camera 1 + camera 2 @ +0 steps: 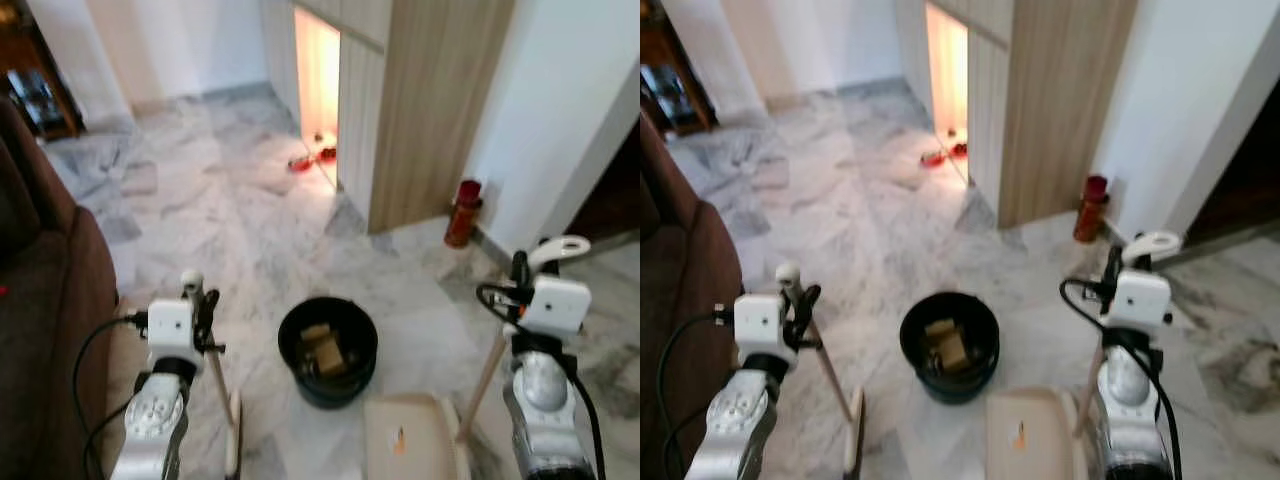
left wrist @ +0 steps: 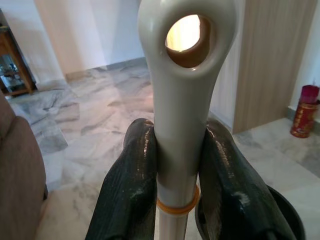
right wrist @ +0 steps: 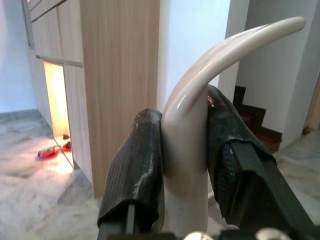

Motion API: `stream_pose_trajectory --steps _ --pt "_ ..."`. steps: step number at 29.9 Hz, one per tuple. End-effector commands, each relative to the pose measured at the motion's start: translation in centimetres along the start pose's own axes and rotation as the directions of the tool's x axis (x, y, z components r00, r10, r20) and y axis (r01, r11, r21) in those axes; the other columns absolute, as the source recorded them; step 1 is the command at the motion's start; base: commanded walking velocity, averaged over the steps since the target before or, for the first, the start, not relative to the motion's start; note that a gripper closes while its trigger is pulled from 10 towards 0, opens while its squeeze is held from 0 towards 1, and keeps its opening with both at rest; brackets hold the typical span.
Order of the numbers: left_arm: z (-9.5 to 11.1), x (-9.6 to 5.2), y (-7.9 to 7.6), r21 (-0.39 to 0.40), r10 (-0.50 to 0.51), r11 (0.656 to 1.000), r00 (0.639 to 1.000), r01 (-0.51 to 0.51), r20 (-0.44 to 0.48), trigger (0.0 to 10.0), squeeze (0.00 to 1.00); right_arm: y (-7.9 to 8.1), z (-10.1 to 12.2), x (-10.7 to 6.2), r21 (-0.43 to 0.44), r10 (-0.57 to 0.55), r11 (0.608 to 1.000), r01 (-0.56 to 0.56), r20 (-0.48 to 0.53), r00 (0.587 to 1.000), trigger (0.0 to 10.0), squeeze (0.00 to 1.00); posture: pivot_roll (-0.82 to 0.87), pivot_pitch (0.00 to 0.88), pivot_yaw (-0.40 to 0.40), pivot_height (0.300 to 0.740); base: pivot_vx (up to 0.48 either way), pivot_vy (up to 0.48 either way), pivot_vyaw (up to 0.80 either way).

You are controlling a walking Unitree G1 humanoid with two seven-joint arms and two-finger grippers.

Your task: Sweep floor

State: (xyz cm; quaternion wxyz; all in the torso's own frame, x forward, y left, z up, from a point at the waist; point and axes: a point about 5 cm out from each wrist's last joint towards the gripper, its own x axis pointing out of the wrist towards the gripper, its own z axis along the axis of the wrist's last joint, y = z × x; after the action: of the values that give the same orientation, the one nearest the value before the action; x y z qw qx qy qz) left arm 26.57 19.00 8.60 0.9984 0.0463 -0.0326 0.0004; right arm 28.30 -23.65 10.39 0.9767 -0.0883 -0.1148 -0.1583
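My left gripper [image 1: 203,303] is shut on the cream top of a broom handle [image 2: 182,100], just below its hanging hole. The wooden stick [image 1: 218,385] slants down to the broom head [image 1: 233,445] on the marble floor. My right gripper [image 1: 521,276] is shut on the curved cream handle [image 3: 192,100] of a long-handled dustpan. Its beige pan [image 1: 410,440] lies flat on the floor between the two arms. A black bin [image 1: 328,350] with brown scraps inside stands just beyond the pan.
A brown sofa [image 1: 40,300] runs along the left. A wooden cabinet [image 1: 420,100] stands ahead on the right, with a red canister [image 1: 463,213] at its foot and red items [image 1: 300,163] by the lit opening. Open marble floor [image 1: 220,220] stretches ahead.
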Motion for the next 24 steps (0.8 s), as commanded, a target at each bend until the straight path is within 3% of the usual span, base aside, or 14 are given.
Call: stream_pose_trajectory --steps 1,5,17,24 --pt "1.15 0.31 0.27 0.012 0.003 1.000 0.999 -0.003 0.051 10.0 0.00 0.33 0.91 0.45 0.010 0.009 1.000 -0.010 0.049 0.999 10.0 0.00 0.00 0.000 0.017 0.740 -0.274 0.000 0.00" --pt "1.15 0.33 0.18 0.010 0.001 1.000 0.999 -0.002 0.051 10.0 0.00 0.37 0.89 0.46 0.012 0.013 1.000 -0.013 0.048 0.999 10.0 0.00 0.00 0.000 0.018 0.740 -0.274 0.000 0.00" --pt "0.97 0.25 0.10 0.011 0.007 1.000 0.999 -0.008 0.043 10.0 0.00 0.38 0.71 0.36 0.017 0.018 1.000 -0.018 0.030 0.999 10.0 0.00 0.00 0.000 0.009 0.740 0.000 0.000 0.00" --pt "0.94 0.31 0.08 0.007 0.007 1.000 0.999 -0.007 0.043 10.0 0.00 0.50 0.66 0.51 0.022 0.023 0.999 -0.023 0.023 0.999 10.0 0.00 0.00 0.000 0.010 0.740 0.000 0.000 -0.77"
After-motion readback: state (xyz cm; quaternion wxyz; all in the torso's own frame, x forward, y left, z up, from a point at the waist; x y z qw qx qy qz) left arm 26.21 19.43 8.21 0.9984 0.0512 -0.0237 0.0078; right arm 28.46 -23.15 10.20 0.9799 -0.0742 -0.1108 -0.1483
